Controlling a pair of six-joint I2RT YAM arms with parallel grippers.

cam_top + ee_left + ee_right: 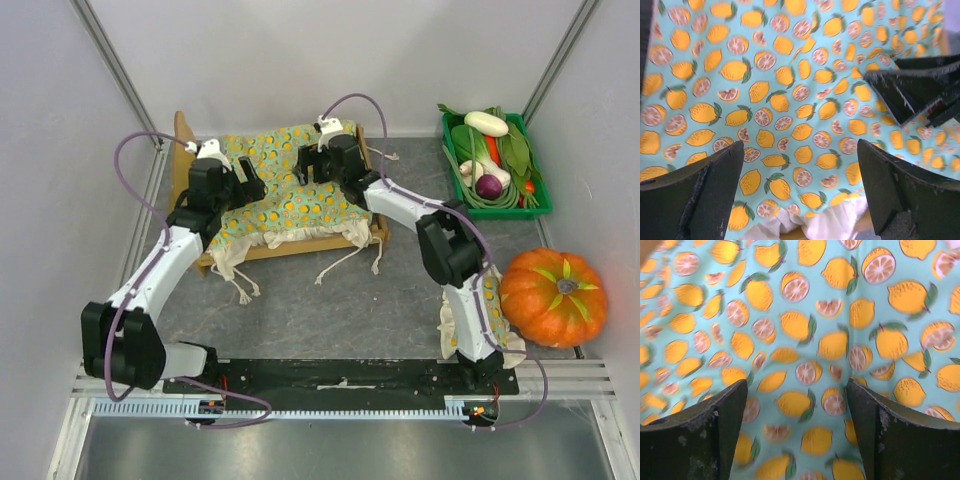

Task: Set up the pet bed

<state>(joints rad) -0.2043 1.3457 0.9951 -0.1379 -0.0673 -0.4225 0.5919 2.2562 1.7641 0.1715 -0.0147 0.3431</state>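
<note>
The pet bed (184,150), a small light-wood frame with a tall headboard at its left, stands at the back of the table. A green blanket (285,195) printed with oranges and lemons lies spread over it. My left gripper (246,178) hovers open over the blanket's left part. In the left wrist view the left gripper (800,150) has only blanket (790,85) between its fingers, near the white ruffle (840,220) at the edge. My right gripper (312,168) is open over the blanket's far middle. In the right wrist view the right gripper (796,385) holds nothing above the blanket (805,330).
A green crate of vegetables (450,170) stands at the back right. A big orange pumpkin (553,297) sits at the right, with a small matching pillow (492,300) beside it under my right arm. White ties (240,282) hang from the bed's front rail.
</note>
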